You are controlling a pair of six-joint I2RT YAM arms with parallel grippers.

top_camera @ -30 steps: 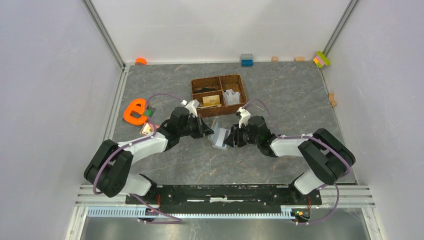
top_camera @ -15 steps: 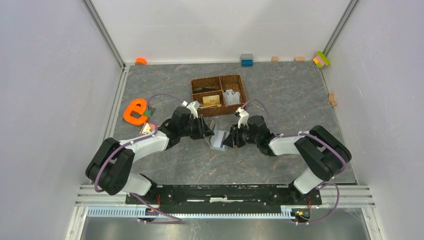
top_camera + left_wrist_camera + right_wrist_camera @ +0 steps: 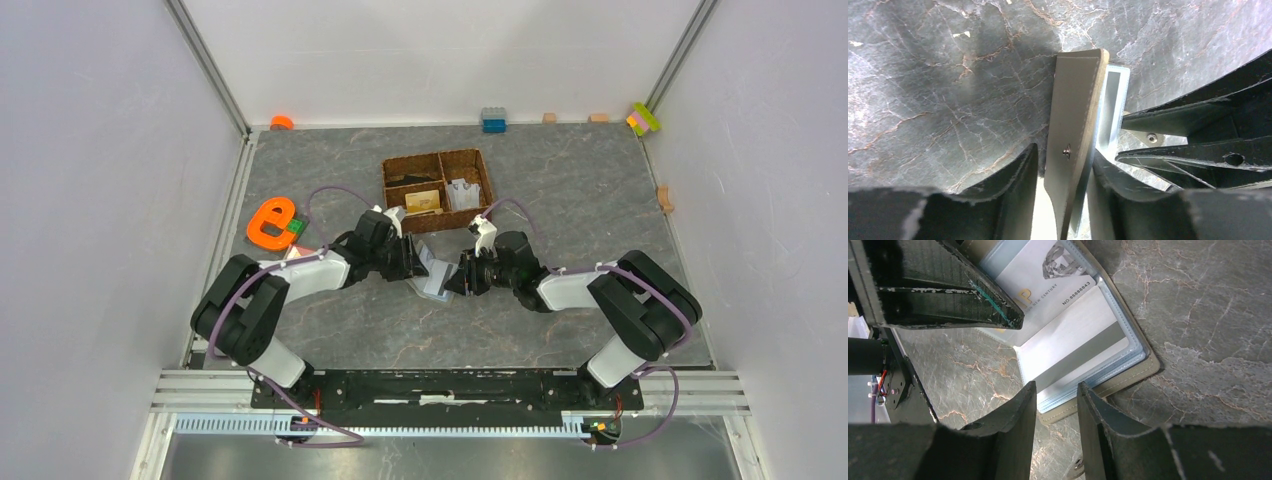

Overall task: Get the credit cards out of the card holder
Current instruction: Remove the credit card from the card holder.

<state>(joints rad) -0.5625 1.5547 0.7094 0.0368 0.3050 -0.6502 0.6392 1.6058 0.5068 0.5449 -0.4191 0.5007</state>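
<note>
The grey-olive card holder (image 3: pixel 433 274) lies open on the table between my two grippers. My left gripper (image 3: pixel 414 264) is partly open around its raised cover (image 3: pixel 1075 115), which stands on edge between the fingers with the snap stud showing. The silvery inside sleeves show beside it. My right gripper (image 3: pixel 1057 390) is slightly open and empty, with its tips at the near edge of the clear sleeves (image 3: pixel 1083 347). A white card (image 3: pixel 1048 272) with a diamond print and a number sits in a sleeve. No orange-tan card shows in the holder.
A brown woven divided basket (image 3: pixel 484 181) stands just behind the holder, with a tan flat item (image 3: pixel 423 200) and small things inside. An orange e-shaped object (image 3: pixel 268 222) lies at the left. Small blocks (image 3: pixel 493 120) line the back wall.
My left gripper has moved down, and the holder's cover has tipped more upright. The right gripper has moved slightly left.
</note>
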